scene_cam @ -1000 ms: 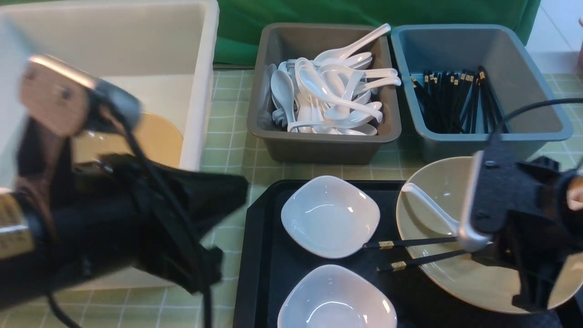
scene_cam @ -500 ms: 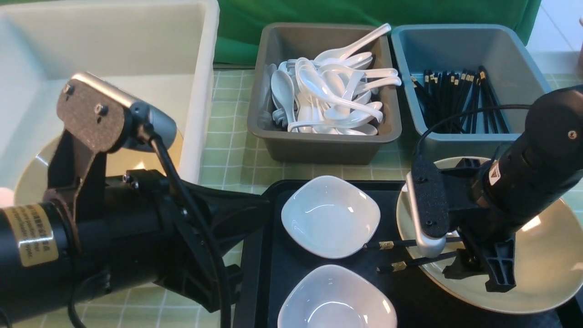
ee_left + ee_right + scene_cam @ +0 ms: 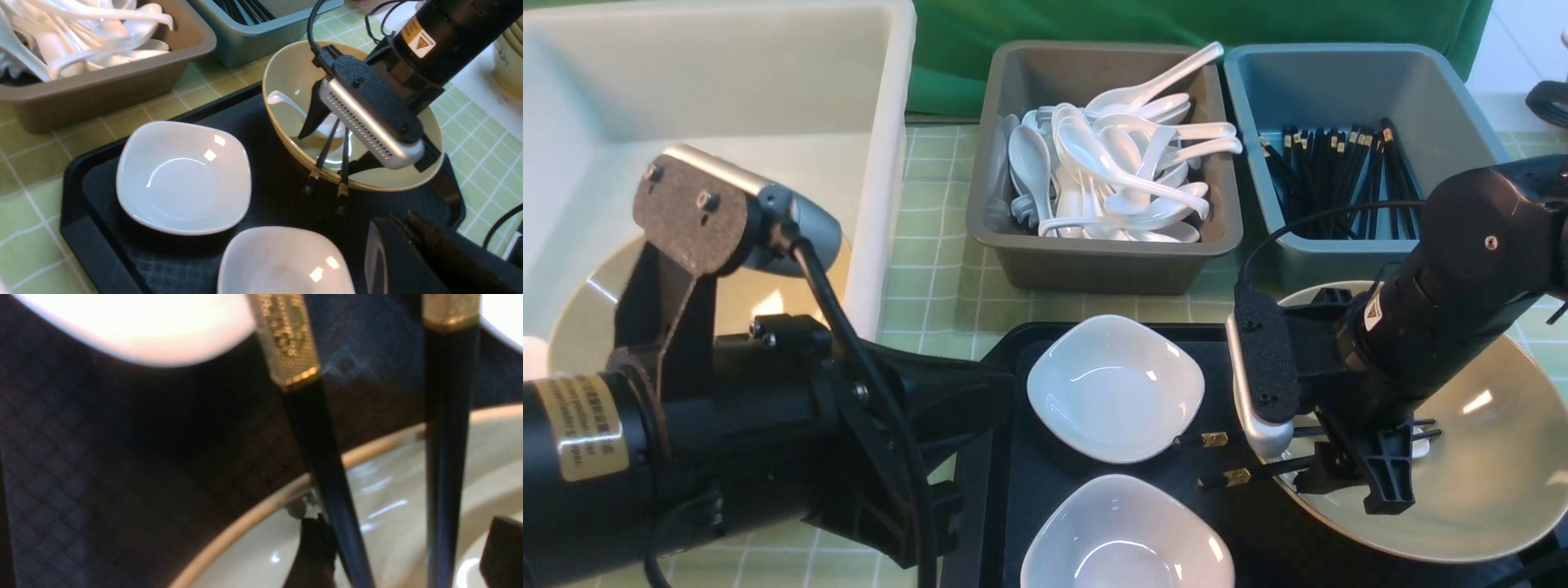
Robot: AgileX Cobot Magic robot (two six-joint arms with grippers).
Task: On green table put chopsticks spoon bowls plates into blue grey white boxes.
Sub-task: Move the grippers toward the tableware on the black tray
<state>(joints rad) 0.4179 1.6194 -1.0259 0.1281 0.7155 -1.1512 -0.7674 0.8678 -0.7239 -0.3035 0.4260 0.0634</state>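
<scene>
Wide apart, my right pincer point(image 3: 1349, 488) reaches over the right bowl point(image 3: 1478, 482); two chopsticks point(image 3: 1278, 469) cross its left rim. Far off, the grey box point(image 3: 1094, 265) holds spoons point(image 3: 1107, 171), the blue box point(image 3: 1401, 253) chopsticks, and the white box point(image 3: 892, 163), left, a bowl point(image 3: 584, 327). Two plates point(image 3: 1115, 388) sit on the tray point(image 3: 988, 457).

From my left wrist, a spoon point(image 3: 288, 102) lies in the right bowl; my left pincer point(image 3: 402, 222) is together, near the plates.

From my right wrist, my fingers straddle the chopsticks; whether they touch, I cannot tell.
</scene>
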